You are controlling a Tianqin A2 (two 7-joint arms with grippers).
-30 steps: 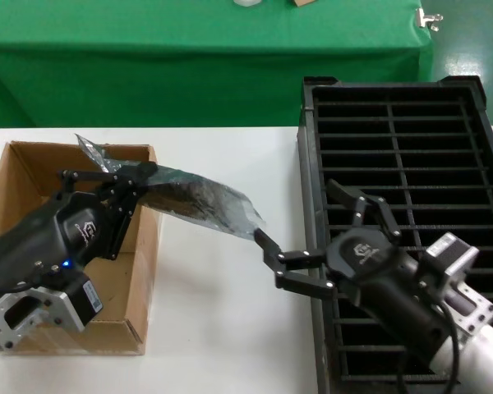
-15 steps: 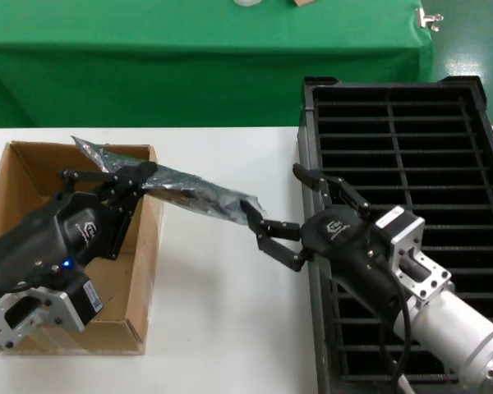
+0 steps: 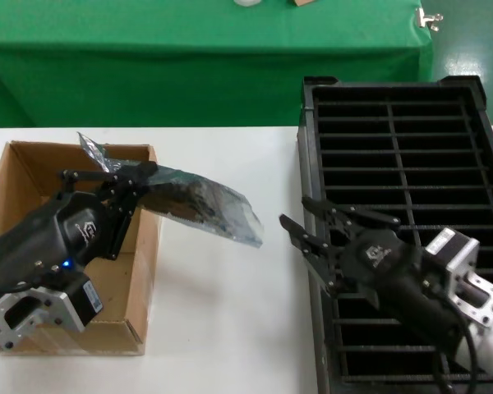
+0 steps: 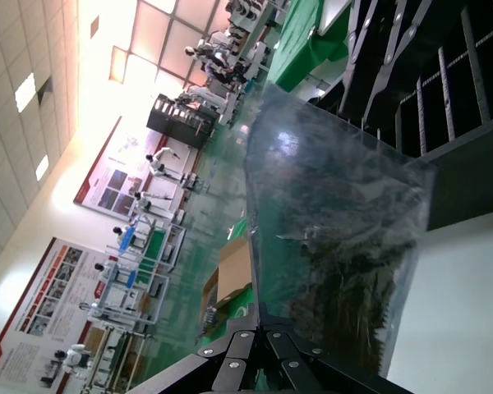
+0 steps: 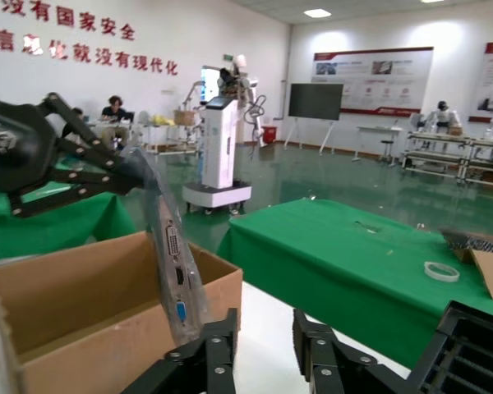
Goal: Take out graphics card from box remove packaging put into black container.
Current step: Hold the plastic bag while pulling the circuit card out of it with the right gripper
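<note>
**Bagged card held out over the box's edge**

The white worktop carries it all; the black container stands well off to the right of the box, its ribbed slots open to view; the box is brown cardboard at the worktop's left side. The left hand is over the box's right wall, fingers clamped on one end of the packaging; that crinkled bag juts out from the box toward the container, tilted, its free end in the air above the worktop; the graphics card sits inside it, port bracket showing through the plastic. The right hand hovers between bag and container, fingers apart, clear of the bag's tip.
</note>
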